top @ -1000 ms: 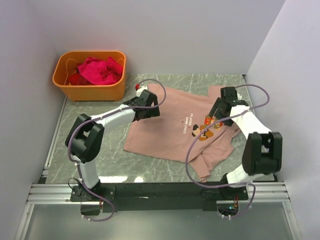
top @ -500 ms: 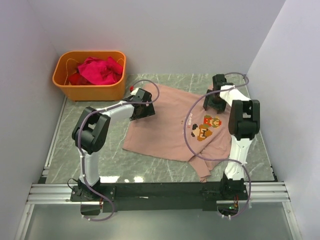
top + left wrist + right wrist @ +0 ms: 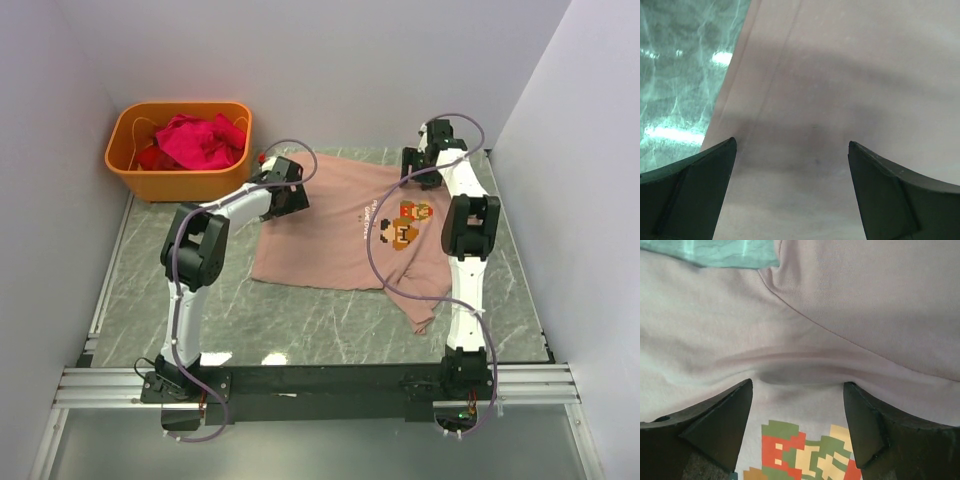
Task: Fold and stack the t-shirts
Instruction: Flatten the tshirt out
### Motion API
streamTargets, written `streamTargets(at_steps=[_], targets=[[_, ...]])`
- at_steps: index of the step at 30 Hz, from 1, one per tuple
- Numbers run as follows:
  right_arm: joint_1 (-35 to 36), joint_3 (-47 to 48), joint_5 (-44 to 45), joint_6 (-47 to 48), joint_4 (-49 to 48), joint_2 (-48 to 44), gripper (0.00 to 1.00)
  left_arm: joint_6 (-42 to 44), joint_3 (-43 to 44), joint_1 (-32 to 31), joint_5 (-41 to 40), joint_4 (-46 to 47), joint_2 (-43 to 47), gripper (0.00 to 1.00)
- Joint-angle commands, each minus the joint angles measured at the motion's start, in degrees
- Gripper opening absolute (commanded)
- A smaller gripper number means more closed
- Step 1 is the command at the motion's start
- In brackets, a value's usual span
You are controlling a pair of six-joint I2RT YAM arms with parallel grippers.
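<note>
A dusty pink-tan t-shirt [image 3: 330, 235] with a pixel-art print [image 3: 404, 222] lies spread on the marble table, one part trailing toward the near right. My left gripper [image 3: 284, 192] is open at the shirt's far left edge, its fingers wide apart right over plain pink cloth [image 3: 830, 75]. My right gripper [image 3: 424, 166] is open at the shirt's far right, its fingers either side of a raised wrinkle just beyond the print [image 3: 805, 455]. In the wrist views, the left gripper [image 3: 791, 143] and right gripper [image 3: 797, 384] hold nothing. Magenta and red tees [image 3: 200, 140] lie bunched in the orange tub.
The orange plastic tub [image 3: 180, 183] stands in the far left corner. White walls close in the table at the back and both sides. Green-grey marble table [image 3: 160, 290] shows left of and in front of the shirt, and in the left wrist view [image 3: 685, 60].
Both arms have reached farther toward the back wall. The pink-tan shirt has slid that way with them and lies flatter, its print now farther back.
</note>
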State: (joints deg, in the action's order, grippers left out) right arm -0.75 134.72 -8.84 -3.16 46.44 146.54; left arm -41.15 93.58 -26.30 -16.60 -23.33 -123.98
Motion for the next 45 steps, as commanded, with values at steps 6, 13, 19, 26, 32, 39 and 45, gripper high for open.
streamTargets(at_steps=[6,13,19,26,32,39,45], targets=[[-0.30,-16.81,5.49,-5.96,-2.31,-25.13,0.80,0.72,-3.82,-1.20,2.63,1.71,11.03,0.99],[0.49,-64.24,5.85,-19.60,-10.39,-56.33,0.79,-8.05,-26.73,-2.35,2.18,2.94,33.67,0.99],[9.17,-78.61,13.32,-22.15,-1.27,-69.45,0.78,-14.39,-41.36,-2.44,2.09,-1.71,43.73,0.99],[13.76,-88.47,11.84,-26.46,2.43,-74.73,0.77,-19.23,-48.66,-2.44,3.94,0.64,43.92,0.94],[13.94,-91.64,9.46,-26.73,2.08,-77.19,0.76,-21.34,-49.11,-2.35,3.25,-0.05,39.18,0.78],[15.08,-92.44,9.02,-27.07,4.36,-79.12,0.74,-21.78,-48.05,-1.56,1.04,1.17,35.92,0.71],[16.66,-94.46,6.73,-28.30,5.59,-80.36,0.72,-22.14,-48.05,-1.29,3.41,4.52,32.32,0.39]])
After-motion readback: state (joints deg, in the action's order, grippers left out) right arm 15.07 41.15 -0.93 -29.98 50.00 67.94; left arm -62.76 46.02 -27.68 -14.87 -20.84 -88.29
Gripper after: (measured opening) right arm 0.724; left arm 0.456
